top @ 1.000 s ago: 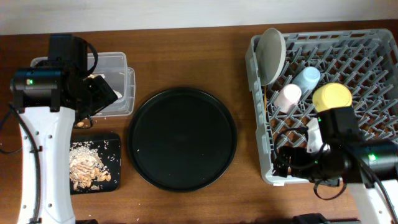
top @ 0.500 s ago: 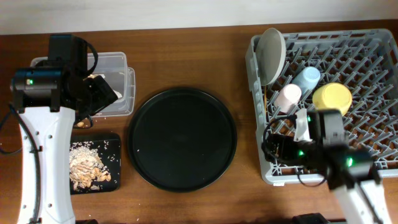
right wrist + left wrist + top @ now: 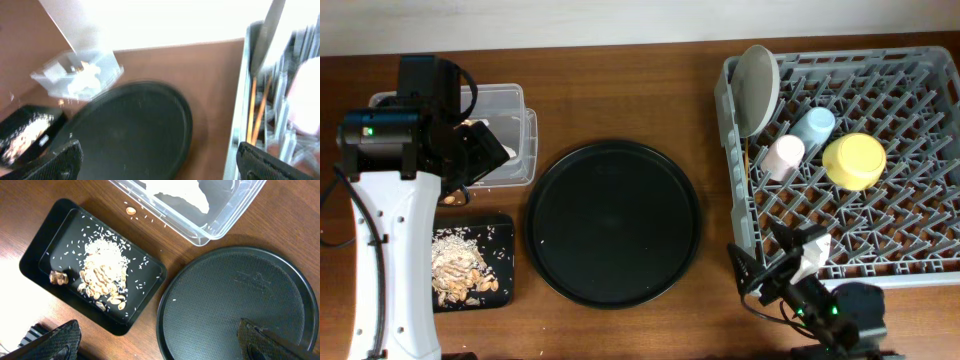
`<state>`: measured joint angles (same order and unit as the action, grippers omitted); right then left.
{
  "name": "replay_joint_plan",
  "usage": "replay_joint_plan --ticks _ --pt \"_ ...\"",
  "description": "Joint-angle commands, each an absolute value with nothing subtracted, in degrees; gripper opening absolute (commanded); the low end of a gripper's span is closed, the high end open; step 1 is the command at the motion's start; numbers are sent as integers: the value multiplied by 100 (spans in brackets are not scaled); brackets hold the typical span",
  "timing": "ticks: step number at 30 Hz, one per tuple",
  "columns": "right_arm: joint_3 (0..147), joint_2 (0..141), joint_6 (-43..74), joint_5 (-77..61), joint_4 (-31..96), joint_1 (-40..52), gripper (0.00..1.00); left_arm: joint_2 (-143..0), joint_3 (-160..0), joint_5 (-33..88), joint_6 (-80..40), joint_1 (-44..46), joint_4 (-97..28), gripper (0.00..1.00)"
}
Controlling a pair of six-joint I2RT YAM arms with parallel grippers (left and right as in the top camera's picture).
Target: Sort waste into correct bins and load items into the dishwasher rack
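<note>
The grey dishwasher rack (image 3: 840, 215) holds an upright grey plate (image 3: 757, 88), a pink cup (image 3: 783, 156), a light-blue cup (image 3: 812, 126) and a yellow bowl (image 3: 853, 160). Chopsticks (image 3: 251, 112) stand along its left wall. White tissue (image 3: 180, 192) lies in the clear tub (image 3: 515, 110). Beige scraps with rice (image 3: 102, 277) fill the small black tray (image 3: 505, 225). My left gripper (image 3: 480, 152) hangs open and empty over the tub's front edge. My right gripper (image 3: 772, 262) is open and empty, low at the rack's front-left corner.
The large round black tray (image 3: 613, 222) lies bare between the bins and the rack. One stray scrap (image 3: 131, 211) sits on the wood between tub and small tray. The right wrist view is blurred.
The right arm has turned at the rack's front-left corner, its gripper still open. The left arm has not moved.
</note>
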<state>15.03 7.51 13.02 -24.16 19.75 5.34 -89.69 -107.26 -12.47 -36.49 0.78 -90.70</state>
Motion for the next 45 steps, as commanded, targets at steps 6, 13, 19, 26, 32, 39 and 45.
replay_joint_plan --ticks 6,13,19,26,32,39,45 --pt "1013 19 996 -2484 1142 -69 99 -8997 -10761 -1288 -3645 67 -9076 99" --pt "497 19 921 -2174 -285 -233 99 -8997 -10761 -1288 -3645 69 -9076 99" --pt "32 19 921 -1944 -812 -228 99 -8997 -10761 -1288 -3645 69 -9076 99" --pt "32 19 917 -816 -342 -228 99 -8997 -10761 -1288 -3645 67 -9076 99" --pt "32 19 30 -211 451 -228 99 -8997 -10761 -1288 -3645 67 -9076 99" --pt "32 19 -355 -237 454 -228 99 -8997 -10761 -1288 -3645 67 -9076 99" --pt "32 19 12 -270 451 -228 99 -8997 -10761 -1288 -3645 67 -9076 99"
